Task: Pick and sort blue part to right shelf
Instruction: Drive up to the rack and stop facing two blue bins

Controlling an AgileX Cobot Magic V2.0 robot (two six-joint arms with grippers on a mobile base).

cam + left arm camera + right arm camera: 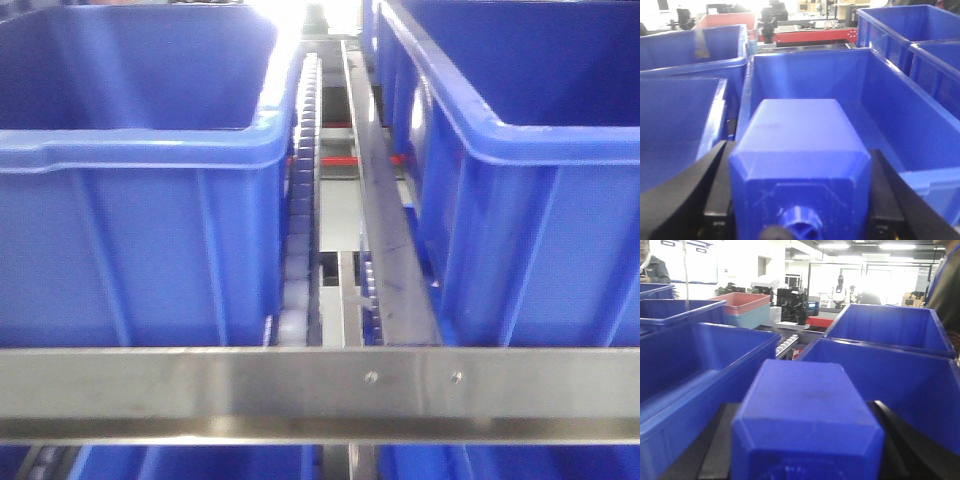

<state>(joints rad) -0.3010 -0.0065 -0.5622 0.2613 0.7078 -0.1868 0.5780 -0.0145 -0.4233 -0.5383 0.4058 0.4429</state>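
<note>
The front view showed bins (pixel 140 250) and a rail (pixel 320 395), and the wrist views alone showed the left gripper (pixel 800 200) with its own blue block (pixel 800 145) and the right gripper (pixel 802 450) with the same, no held part in view, both above bins.

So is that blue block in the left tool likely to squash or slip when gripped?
Probably stiff: the block shows crisp edges and flat faces between the left tool's fingers. Its flat sides likely give a steady hold, though the smooth plastic might slip a little. Being boxy, it seems unlikely to roll.
</note>
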